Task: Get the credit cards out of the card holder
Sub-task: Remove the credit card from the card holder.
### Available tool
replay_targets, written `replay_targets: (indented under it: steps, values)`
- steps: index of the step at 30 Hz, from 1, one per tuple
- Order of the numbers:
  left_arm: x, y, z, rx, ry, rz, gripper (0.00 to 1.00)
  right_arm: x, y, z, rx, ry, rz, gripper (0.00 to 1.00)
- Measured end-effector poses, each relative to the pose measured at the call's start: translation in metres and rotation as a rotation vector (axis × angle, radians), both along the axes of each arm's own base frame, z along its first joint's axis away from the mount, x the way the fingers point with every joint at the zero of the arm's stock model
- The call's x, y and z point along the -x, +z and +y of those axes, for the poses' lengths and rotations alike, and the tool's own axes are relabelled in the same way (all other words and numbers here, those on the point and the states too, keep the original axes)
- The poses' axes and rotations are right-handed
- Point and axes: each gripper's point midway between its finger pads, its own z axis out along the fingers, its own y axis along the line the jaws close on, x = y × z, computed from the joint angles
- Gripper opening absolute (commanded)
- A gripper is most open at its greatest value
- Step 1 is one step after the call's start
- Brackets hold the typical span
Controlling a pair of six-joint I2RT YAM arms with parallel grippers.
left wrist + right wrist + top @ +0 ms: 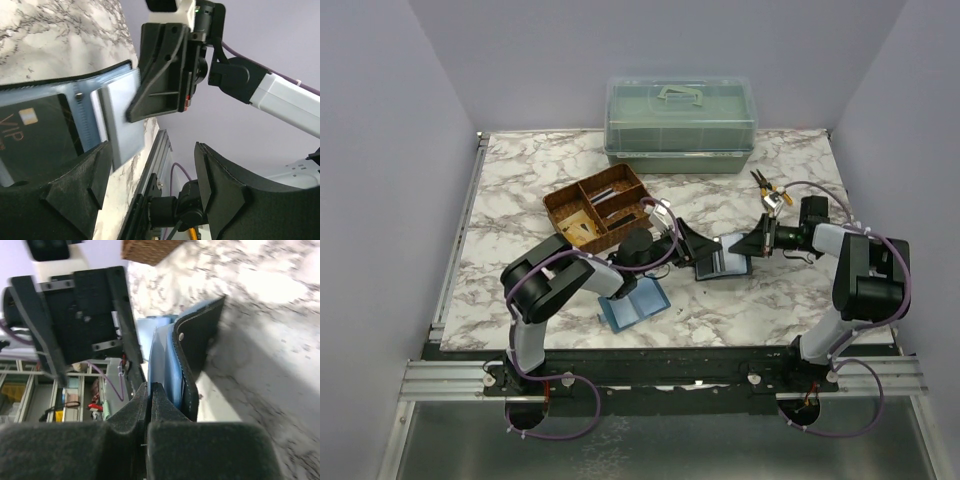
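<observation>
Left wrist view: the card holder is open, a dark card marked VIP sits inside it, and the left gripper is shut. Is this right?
Not quite. The left gripper is open, not shut: the left wrist view shows a wide gap between its fingers. The card holder is open, and the dark VIP card sits inside it.

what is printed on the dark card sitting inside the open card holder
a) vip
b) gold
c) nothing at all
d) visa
a: in the left wrist view, the dark card tucked in the card holder shows the letters VIP beside a small chip.
</observation>
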Motion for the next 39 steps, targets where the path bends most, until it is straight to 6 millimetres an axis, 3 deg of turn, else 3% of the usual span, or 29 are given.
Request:
replay_targets:
  steps: [6,9,24,32,39]
  values:
    - [0.009,0.008,-0.005,0.029,-0.019,-0.025,0.72,0.008,0.049,0.005,-0.089,0.053,-0.154,0.0]
    - [0.012,0.011,-0.006,0.041,-0.024,-0.038,0.72,0.011,0.064,0.006,-0.114,0.074,-0.208,0.0]
    - [0.019,0.027,-0.009,0.089,-0.036,-0.095,0.46,0.02,0.06,0.008,-0.14,0.096,-0.209,0.0]
    - [0.019,0.027,-0.009,0.094,-0.036,-0.085,0.43,0.022,0.061,0.008,-0.151,0.1,-0.205,0.0]
    - [0.019,0.025,-0.01,0.09,-0.036,-0.082,0.29,0.022,0.062,0.008,-0.157,0.102,-0.206,0.0]
